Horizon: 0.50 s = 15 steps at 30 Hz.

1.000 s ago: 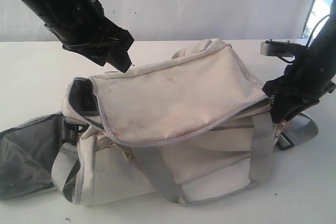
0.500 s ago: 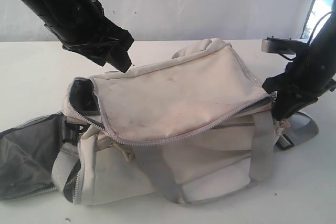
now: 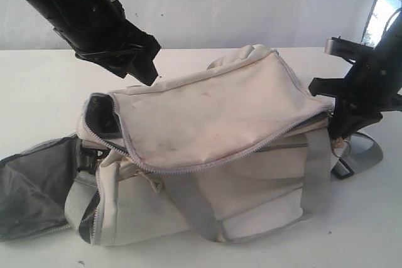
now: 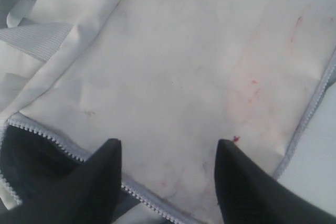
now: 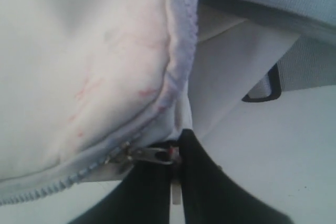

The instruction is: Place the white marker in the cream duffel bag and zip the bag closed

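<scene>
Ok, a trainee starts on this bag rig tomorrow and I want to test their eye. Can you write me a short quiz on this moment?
1. True or false: the left tool has its jaws shut.
2. What is the right tool pinching at the end of the cream duffel bag? A) the white marker B) the zipper pull C) nothing
3. Fill in: the main zipper along the flap's front edge is mostly ____ (open or closed).

Key
1. False. The jaws stand apart above the flap.
2. B.
3. Open.
</scene>
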Motion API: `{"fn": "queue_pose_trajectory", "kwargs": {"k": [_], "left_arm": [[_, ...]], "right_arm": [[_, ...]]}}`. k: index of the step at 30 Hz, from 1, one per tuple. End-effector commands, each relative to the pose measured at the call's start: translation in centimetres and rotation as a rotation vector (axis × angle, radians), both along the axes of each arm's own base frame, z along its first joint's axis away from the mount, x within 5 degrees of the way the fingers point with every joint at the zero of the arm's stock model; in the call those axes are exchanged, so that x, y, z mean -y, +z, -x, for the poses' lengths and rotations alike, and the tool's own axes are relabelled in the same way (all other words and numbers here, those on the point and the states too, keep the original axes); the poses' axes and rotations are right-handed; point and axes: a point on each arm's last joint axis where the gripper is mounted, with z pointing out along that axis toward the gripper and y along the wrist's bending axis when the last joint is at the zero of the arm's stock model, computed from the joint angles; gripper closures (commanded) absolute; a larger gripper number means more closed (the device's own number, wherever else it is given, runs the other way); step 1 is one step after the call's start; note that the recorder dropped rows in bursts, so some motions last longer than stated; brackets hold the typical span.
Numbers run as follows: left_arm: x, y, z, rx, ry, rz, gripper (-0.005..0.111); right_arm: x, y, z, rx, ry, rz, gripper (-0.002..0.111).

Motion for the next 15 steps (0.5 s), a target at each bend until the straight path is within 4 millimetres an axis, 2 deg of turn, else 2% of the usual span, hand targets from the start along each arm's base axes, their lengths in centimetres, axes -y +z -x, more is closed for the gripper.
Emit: {"fn": "queue_pose_trajectory", "kwargs": {"k": [1,5,11,15], "left_arm": [[-0.1,0.4,0.1,0.034,-0.016,-0.016,0.051],[-0.4,0.3,0.1,0.037,-0.022,-0.058,0.051],[-0.5,0.2,0.3,0.008,-0.03,-0.073,0.051],[-0.5,0.2,0.2,0.018,-0.026,-0.067,0.051]], "right_arm": [[-0.8,0.8,0.1,0.015,-0.018,-0.056,0.108],[-1.7,0.8,0.2,0.02,0.026,-0.056,0.108],[0.0,0.4,0.3,-0.002,-0.015,0.14,0.108],[0.1,1.0,0.5,0.017,-0.018,0.152,0.108]]}}
